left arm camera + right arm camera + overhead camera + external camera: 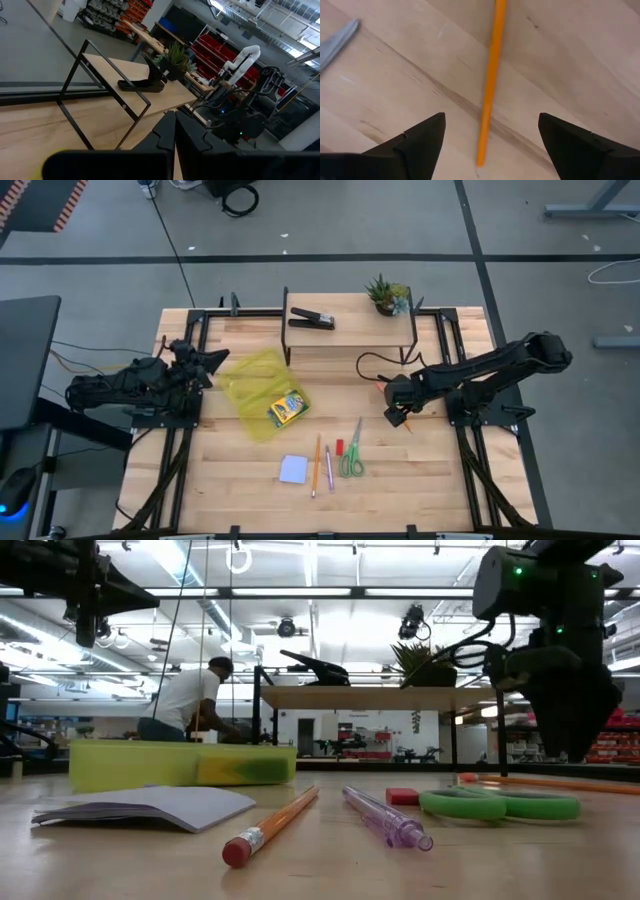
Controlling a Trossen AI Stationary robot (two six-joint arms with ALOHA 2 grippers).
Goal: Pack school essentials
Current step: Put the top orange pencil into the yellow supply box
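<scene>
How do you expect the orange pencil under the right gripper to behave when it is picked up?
The orange pencil looks thin and rigid, so it probably stays straight. Lying flat on the table, it may roll if nudged. The open right gripper straddles it, so a centred pinch seems likely.

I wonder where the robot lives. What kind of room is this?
Probably a workshop or robot lab: bright ceiling strip lights, red storage bins on shelves, and a seated person beyond the wooden table.

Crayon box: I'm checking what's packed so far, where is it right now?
In the high view the crayon box lies inside the yellow pouch on the table's left half, beside the left end effector and above the blue notepad.
</scene>
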